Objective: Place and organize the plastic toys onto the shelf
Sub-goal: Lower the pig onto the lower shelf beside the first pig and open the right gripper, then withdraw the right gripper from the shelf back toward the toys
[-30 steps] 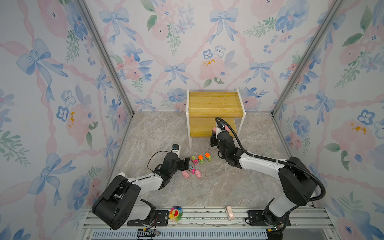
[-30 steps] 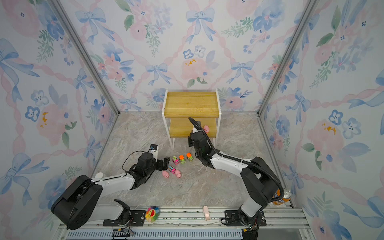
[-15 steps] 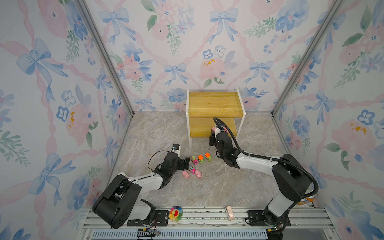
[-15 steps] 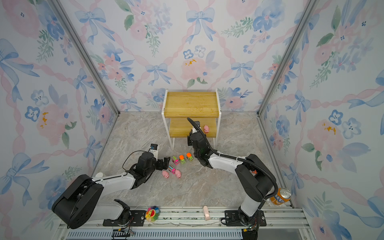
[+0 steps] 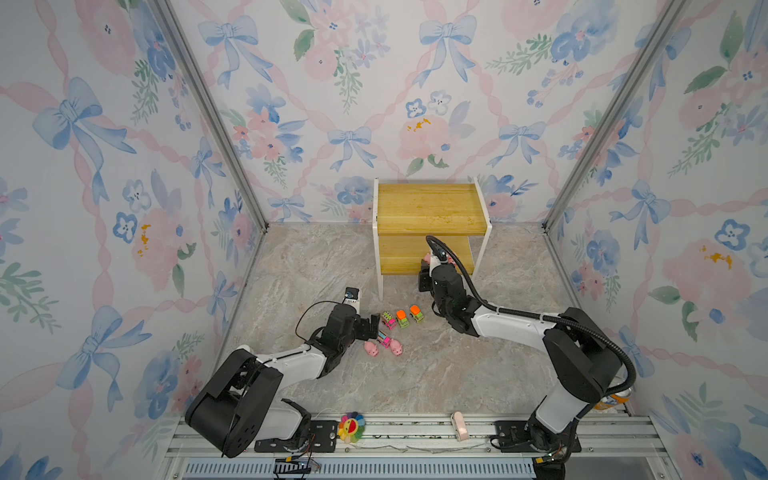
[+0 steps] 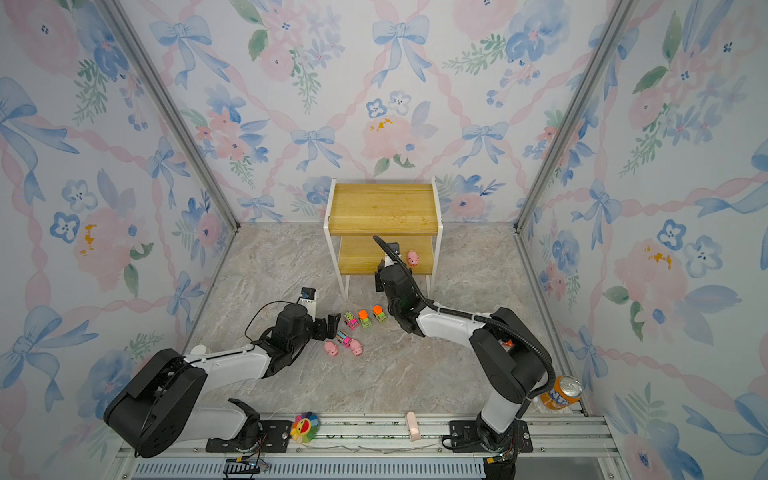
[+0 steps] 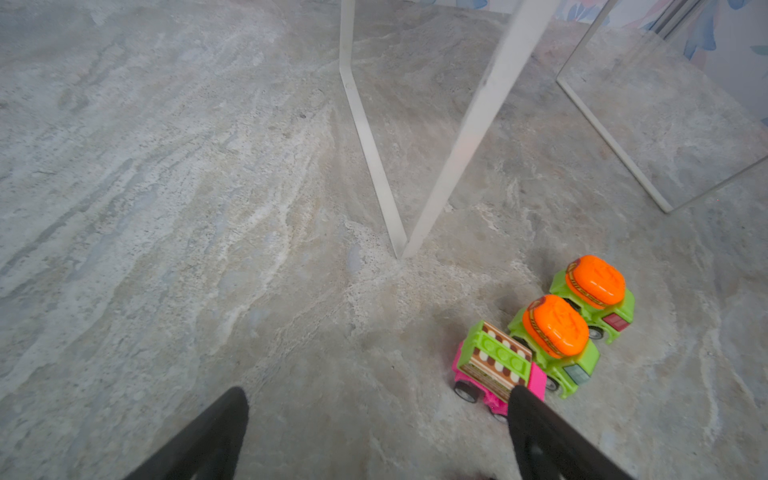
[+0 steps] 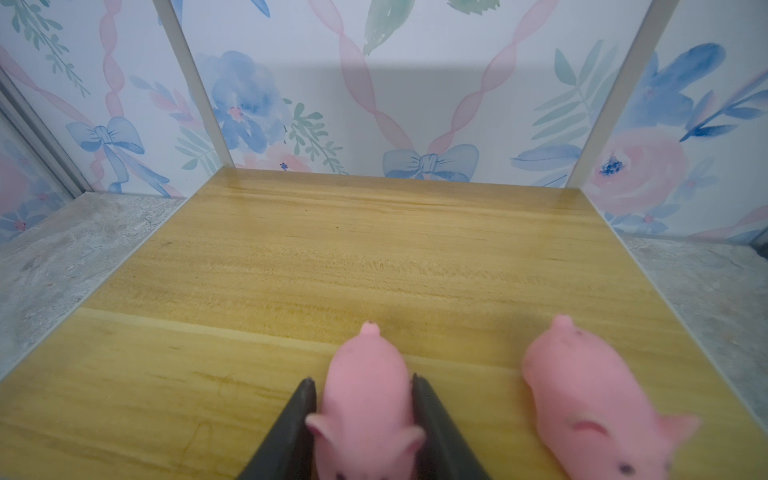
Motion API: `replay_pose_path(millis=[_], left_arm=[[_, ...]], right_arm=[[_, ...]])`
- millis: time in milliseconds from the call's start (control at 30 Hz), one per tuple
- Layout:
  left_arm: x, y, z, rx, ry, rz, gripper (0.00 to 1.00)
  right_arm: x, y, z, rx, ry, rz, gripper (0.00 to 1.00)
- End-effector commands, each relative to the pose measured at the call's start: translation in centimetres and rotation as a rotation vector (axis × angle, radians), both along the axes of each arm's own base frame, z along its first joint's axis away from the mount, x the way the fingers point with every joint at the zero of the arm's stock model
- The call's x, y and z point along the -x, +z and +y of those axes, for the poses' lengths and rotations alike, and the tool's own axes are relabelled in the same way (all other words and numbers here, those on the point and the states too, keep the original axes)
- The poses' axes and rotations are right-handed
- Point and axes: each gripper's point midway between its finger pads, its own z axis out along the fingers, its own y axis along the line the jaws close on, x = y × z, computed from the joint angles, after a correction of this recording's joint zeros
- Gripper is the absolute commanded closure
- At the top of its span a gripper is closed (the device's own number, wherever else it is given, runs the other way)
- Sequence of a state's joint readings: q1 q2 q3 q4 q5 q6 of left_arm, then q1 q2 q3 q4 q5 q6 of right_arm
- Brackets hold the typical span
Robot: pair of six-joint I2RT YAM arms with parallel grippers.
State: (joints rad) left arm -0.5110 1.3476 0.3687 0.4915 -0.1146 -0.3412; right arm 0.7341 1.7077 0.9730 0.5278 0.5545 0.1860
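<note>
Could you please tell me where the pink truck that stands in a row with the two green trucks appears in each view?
Top view: pink truck at the row's left end, beside the green trucks.
Top view: same place.
Left wrist: pink truck beside both green trucks.
Right wrist: not in it.
Shared landmark: the shelf's white leg nearest the trucks.

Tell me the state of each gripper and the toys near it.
left gripper, open and empty.
right gripper, straddling first pig, grip unclear.
first pig, standing on shelf's lower board.
second pig, standing beside it.
pink truck, upright on floor.
first green truck, upright on floor.
second green truck, upright on floor.
</note>
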Motion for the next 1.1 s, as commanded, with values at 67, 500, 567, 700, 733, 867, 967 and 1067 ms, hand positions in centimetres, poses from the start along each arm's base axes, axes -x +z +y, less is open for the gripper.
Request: replay_pose_path(millis=[67, 500, 567, 700, 733, 867, 967, 1067], left_arm=[[-0.1, 0.4, -0.2, -0.003, -0.012, -0.012, 0.02], [-0.1, 0.4, -0.2, -0.004, -0.011, -0.011, 0.02], [-0.1, 0.4, -0.2, -0.003, -0.012, -0.011, 0.02], [-0.1, 0.3, -0.2, -0.003, -0.011, -0.008, 0.02], [-0.2, 0.4, -0.2, -0.002, -0.010, -0.009, 0.02], [-0.2, 0.2, -0.2, -0.002, -0.010, -0.004, 0.02], [-0.1, 0.1, -0.2, -0.002, -0.011, -0.001, 0.02], [-0.1, 0.1, -0.2, -0.004, -0.009, -0.001, 0.02]], right_arm=[[0.3, -2.1, -0.3, 0.070, -0.010, 0.042, 0.53], [1.2, -1.2, 0.1, 0.087, -0.001, 0.022, 0.44], [1.5, -1.1, 0.0, 0.089, -0.002, 0.019, 0.43], [2.3, -0.7, -0.2, 0.088, -0.005, 0.009, 0.40], [2.4, -0.9, -0.2, 0.095, -0.004, 0.013, 0.40], [3.1, 0.0, -0.6, 0.087, 0.000, 0.003, 0.39], [3.8, 0.1, -0.8, 0.098, 0.008, 0.008, 0.39], [4.8, 0.3, -1.3, 0.111, 0.014, 0.020, 0.37]])
